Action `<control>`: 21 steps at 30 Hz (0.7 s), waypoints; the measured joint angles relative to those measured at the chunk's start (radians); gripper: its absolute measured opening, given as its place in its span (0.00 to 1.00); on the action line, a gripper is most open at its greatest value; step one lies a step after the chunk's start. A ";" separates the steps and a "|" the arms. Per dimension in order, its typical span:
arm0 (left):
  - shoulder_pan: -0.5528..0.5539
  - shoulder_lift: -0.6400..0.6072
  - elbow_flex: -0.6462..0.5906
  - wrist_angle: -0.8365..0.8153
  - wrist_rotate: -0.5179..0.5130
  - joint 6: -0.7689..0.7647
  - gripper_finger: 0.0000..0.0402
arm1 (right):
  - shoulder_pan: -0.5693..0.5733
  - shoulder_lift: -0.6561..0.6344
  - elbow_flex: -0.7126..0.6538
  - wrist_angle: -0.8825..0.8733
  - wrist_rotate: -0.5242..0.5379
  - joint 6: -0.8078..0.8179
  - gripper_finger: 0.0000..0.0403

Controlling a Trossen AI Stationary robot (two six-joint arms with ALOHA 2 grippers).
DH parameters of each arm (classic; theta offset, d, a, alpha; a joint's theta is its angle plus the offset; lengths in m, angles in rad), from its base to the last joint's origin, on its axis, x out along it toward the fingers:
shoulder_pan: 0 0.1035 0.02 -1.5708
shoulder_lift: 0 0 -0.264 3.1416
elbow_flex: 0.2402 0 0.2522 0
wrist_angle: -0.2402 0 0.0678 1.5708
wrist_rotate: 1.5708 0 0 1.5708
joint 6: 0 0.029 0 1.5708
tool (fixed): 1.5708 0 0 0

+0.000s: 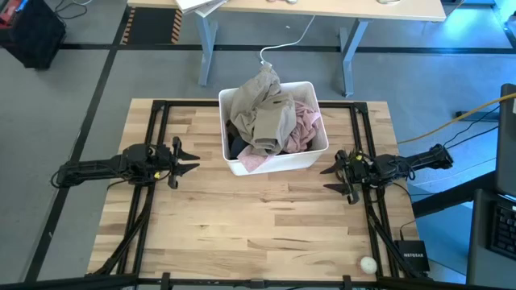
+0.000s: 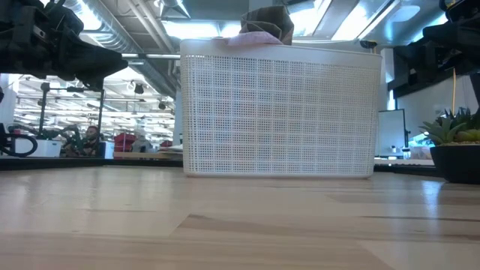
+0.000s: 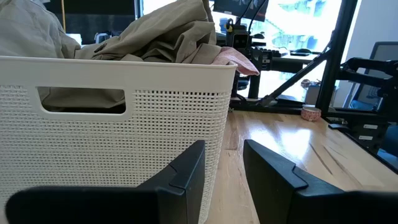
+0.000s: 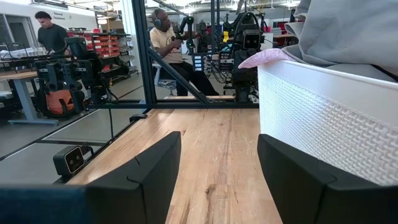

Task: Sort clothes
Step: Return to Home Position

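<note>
The left gripper (image 1: 181,158) hung empty with fingers spread near the table's (image 1: 258,234) left edge. The right gripper (image 1: 335,176) was likewise released and empty near the right edge. Between them, at the middle of the back edge, stood one white bin (image 1: 278,165) holding the clothes (image 1: 274,121): one khaki garment (image 1: 270,113) on top, one pink garment (image 1: 305,129) and one dark garment (image 1: 235,147). A fourth could not be made out. Sorting looked not yet begun, and the step in hand seemed to be holding both arms still before the start, which called for no grasp.
</note>
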 joint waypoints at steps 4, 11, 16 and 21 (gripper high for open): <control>0.000 0.000 0.000 0.000 0.000 0.000 0.26 | 0.000 0.000 0.000 0.000 0.000 0.000 0.57; 0.000 0.000 0.000 0.000 0.000 0.000 0.26 | 0.000 0.000 0.000 0.000 0.000 0.000 0.57; 0.000 0.000 0.000 0.000 0.000 0.000 0.26 | 0.000 0.000 0.000 0.000 0.000 0.000 0.57; 0.000 0.000 0.000 0.000 0.000 0.000 0.26 | 0.000 0.000 0.000 0.000 0.000 0.000 0.57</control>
